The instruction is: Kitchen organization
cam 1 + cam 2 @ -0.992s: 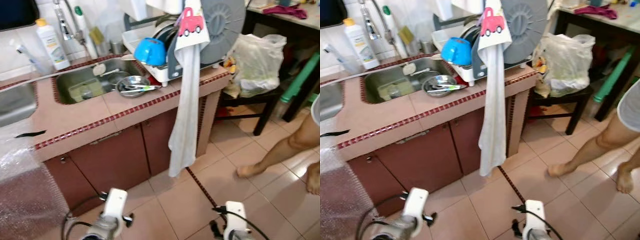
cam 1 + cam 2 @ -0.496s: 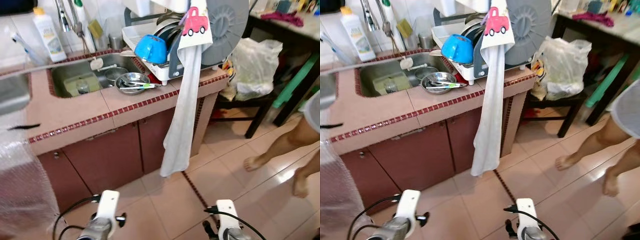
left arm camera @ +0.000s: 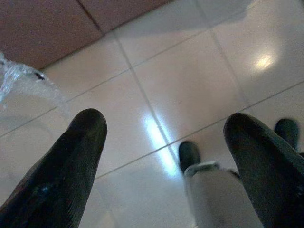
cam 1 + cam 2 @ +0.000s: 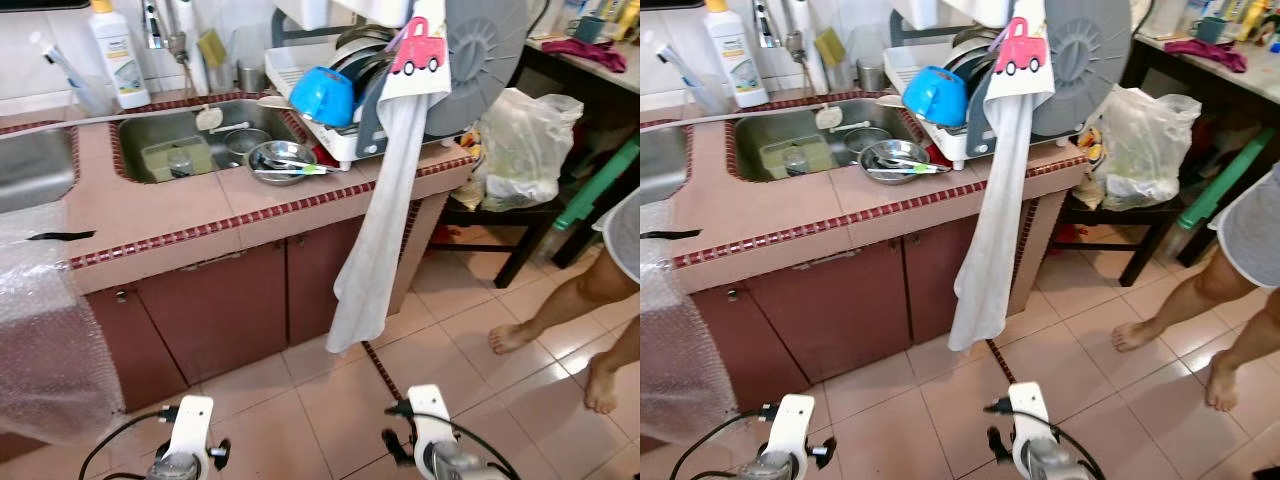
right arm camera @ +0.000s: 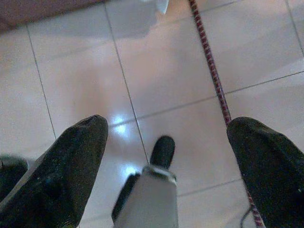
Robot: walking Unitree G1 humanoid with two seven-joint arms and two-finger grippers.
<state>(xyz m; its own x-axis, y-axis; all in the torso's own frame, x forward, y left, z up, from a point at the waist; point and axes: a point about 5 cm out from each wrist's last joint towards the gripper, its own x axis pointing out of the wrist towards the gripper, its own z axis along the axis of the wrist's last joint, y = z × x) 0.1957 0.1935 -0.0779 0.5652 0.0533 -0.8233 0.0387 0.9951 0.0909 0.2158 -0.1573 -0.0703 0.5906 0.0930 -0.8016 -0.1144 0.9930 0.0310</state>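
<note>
person's feet [image 4: 580, 310] have moved closer together on the tiled floor [image 4: 470, 350] since half a second ago. left gripper [image 3: 166, 156] and right gripper [image 5: 166, 156] hang low over the tiles, fingers spread wide apart, empty. metal bowl [image 4: 281, 161] with utensils sits on the counter [image 4: 160, 210] beside the sink [image 4: 185, 140]; blue bowl [image 4: 322, 96] in the dish rack [image 4: 340, 140], long towel [image 4: 385, 200] draped over its front.

Blue bowl [image 4: 322, 95], pink-tiled counter [image 4: 170, 215]

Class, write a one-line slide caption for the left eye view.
Steel bowl beside the sink; towel hangs off the counter.
</note>
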